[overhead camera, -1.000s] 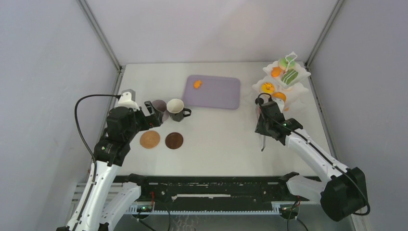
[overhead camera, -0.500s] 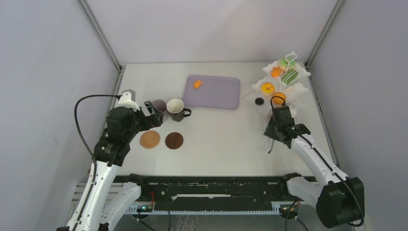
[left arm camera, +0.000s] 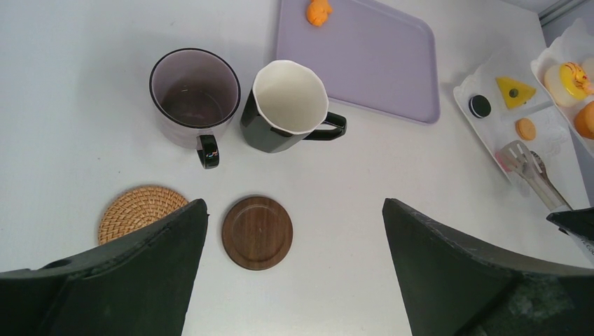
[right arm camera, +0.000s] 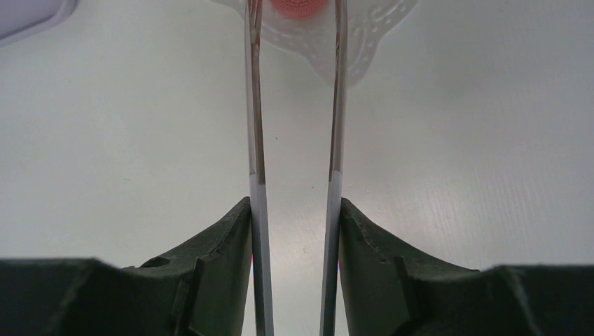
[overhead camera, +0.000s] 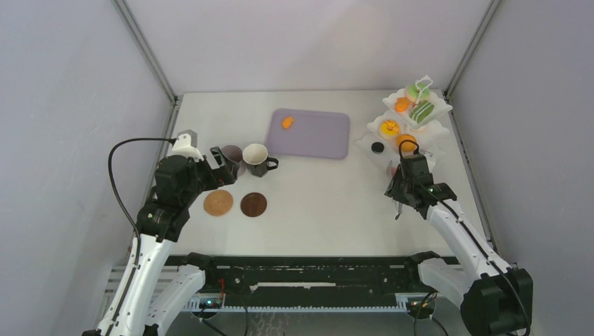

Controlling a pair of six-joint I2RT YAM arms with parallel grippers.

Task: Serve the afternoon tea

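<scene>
Plainly, grey walls [overhead camera: 308, 42] flank the white table [overhead camera: 322, 206] — tiered stand [overhead camera: 443, 107] far right.

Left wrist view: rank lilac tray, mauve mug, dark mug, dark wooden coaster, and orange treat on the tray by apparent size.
1. lilac tray, though its top edge is cropped
2. mauve mug and dark mug: they look alike, so not ranked
3. dark wooden coaster
4. orange treat

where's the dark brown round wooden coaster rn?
Top view: the dark wooden coaster lies left of centre on the table, just right of the woven tan coaster and on the near side of the black mug with white inside.
</scene>
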